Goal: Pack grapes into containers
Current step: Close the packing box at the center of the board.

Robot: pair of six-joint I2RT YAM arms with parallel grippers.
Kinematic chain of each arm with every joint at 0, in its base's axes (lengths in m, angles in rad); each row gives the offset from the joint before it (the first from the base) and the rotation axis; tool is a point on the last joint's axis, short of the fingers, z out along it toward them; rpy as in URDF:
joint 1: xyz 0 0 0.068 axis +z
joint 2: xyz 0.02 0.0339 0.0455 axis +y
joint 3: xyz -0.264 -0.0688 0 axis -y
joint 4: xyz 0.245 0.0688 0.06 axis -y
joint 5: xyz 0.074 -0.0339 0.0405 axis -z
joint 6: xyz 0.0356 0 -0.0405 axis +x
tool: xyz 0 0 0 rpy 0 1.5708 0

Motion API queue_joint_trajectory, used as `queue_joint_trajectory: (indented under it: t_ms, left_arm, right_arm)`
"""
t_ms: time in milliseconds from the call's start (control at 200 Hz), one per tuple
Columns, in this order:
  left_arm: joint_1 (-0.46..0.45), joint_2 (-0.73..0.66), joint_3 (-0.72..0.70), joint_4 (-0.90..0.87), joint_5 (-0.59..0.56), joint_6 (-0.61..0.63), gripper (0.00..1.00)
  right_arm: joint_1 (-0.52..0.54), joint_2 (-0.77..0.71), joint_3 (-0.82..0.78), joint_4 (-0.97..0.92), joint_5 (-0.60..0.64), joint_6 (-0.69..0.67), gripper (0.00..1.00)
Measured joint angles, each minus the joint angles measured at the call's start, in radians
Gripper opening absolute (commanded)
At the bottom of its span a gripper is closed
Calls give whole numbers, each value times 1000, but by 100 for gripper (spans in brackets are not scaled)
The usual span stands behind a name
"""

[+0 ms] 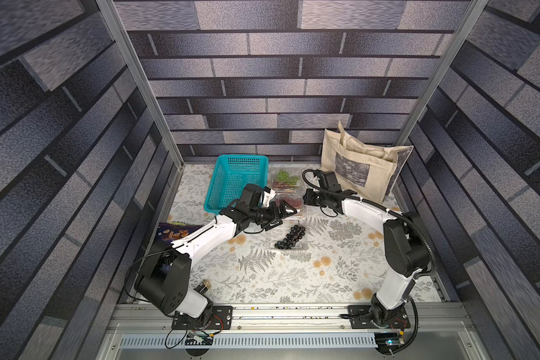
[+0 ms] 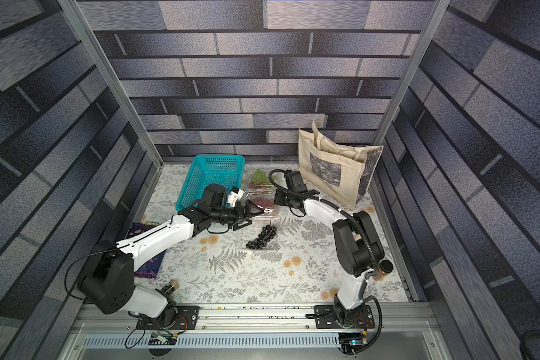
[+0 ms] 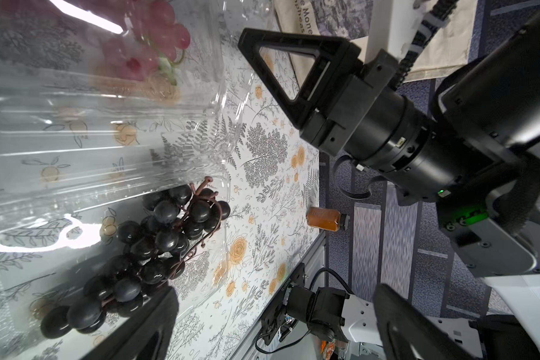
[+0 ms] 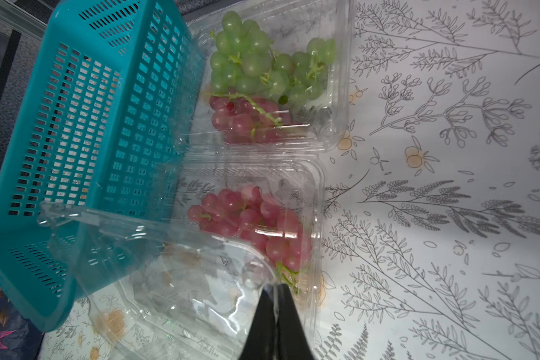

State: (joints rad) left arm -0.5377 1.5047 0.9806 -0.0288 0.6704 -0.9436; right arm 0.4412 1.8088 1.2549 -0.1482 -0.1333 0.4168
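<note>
Clear container [image 4: 181, 280] rim (right end effector [image 4: 275, 296])

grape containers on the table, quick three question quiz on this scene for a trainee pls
1. Multiple choice: which grapes share the far container with the green grapes? A black, B red, C none.
2. True or false: the left hand is open and holds nothing.
3. Short answer: what is the right hand shut on?
Key: 1 B, the red grapes. 2 True. 3 The clear lid of the near container.
</note>
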Motion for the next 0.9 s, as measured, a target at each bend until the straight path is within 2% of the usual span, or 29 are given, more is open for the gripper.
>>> queue_joint_trajectory:
  t_ms: [401,897]
  left_arm:
    - [-53,182,-3,142,-118,-138,100]
    - [-36,234,20,179,-233,-130,100]
  right_arm:
    - [-1,18,19,-1,3,-31,0]
    - [-19,43,73,-3,6,-41,1]
